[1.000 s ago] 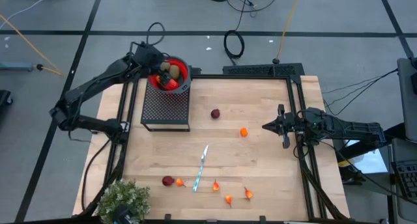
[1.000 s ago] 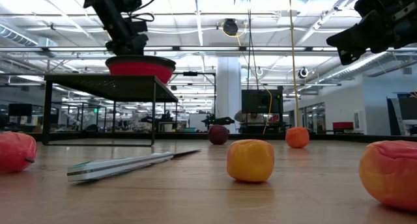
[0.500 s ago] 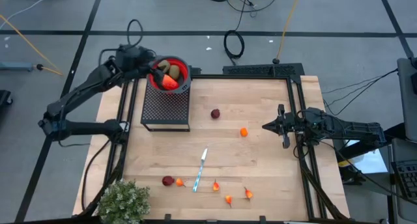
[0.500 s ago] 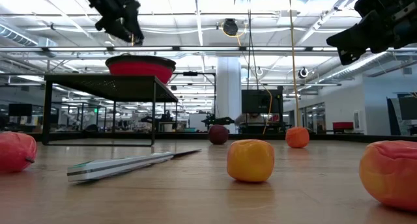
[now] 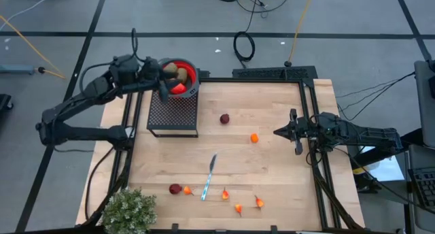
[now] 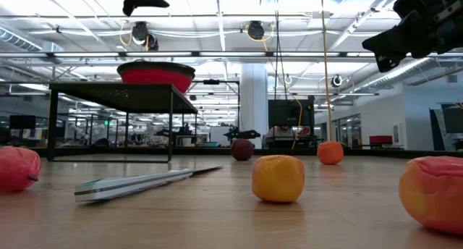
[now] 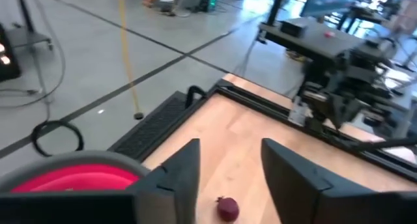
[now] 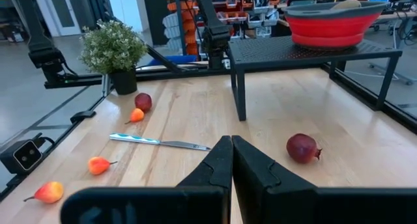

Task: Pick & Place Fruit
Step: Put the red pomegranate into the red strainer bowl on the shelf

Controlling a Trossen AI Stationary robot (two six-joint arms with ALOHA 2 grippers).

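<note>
Two grippers, fruit split between bowl and table
Left gripper, fingers parted and empty, hangs beside the red bowl holding fruit; right gripper, pressed together, waits near an orange ball.

Two dark, jointed arms are seen; black cables are looped along each; flat black tapered fingers are fitted.

We see even, bright overhead light in every view. In the low view long ceiling light strips glare white, and the nearest yellow-orange round toy fruit and pale wooden table top look soft. The left wrist view is smeared with blur throughout. From above, shadows under the black mesh stand stay faint
</note>
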